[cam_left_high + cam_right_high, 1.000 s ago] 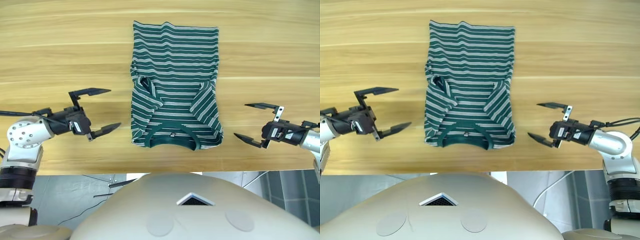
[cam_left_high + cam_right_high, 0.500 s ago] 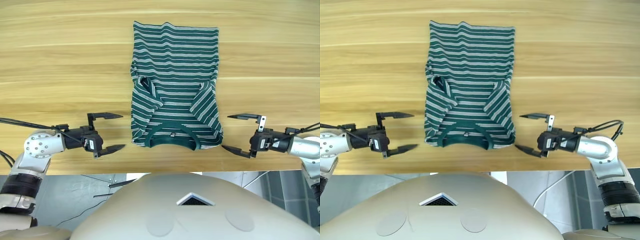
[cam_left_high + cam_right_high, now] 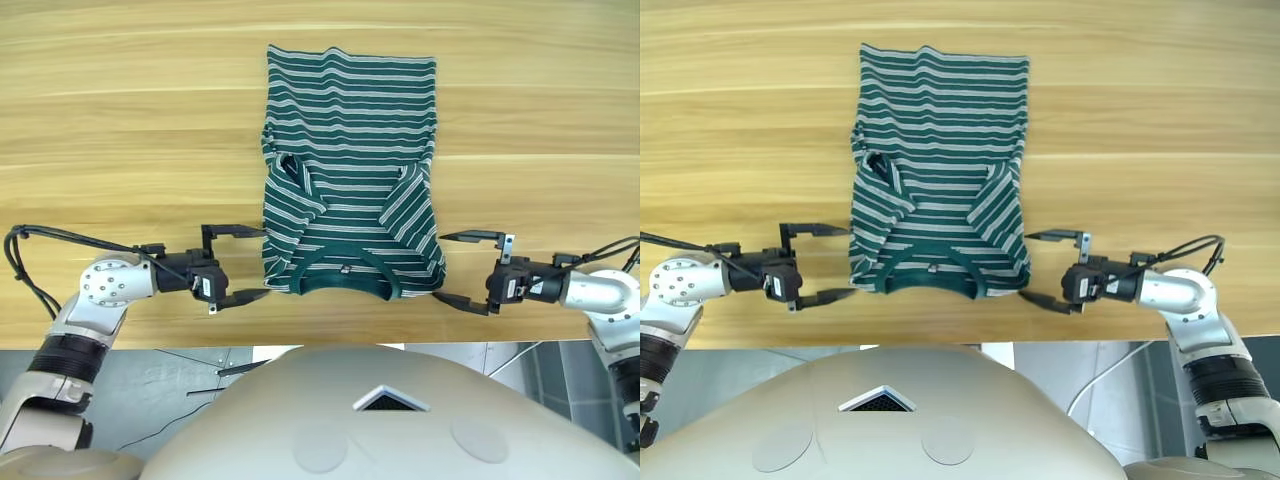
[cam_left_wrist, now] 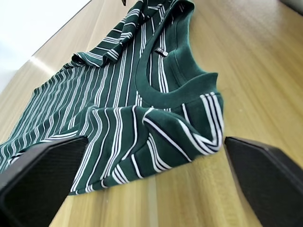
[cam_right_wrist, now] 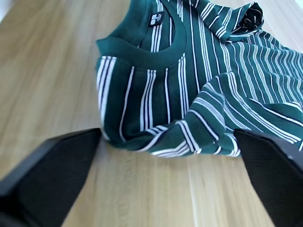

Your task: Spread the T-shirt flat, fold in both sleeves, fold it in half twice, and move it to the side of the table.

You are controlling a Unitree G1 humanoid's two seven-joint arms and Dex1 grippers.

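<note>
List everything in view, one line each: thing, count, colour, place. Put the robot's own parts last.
T-shirt: one, dark green with white stripes, lying mid-table with both sleeves folded in over the front and the collar toward the near edge.
label: one, dark, inside the collar.
table: one, light wood, under the shirt.
floor: grey, past the table's near edge.
left gripper: one, black, open, low over the table at the shirt's near left corner, one finger on each side of it.
right gripper: one, black, open, low over the table at the shirt's near right corner, one finger on each side of it.
</note>
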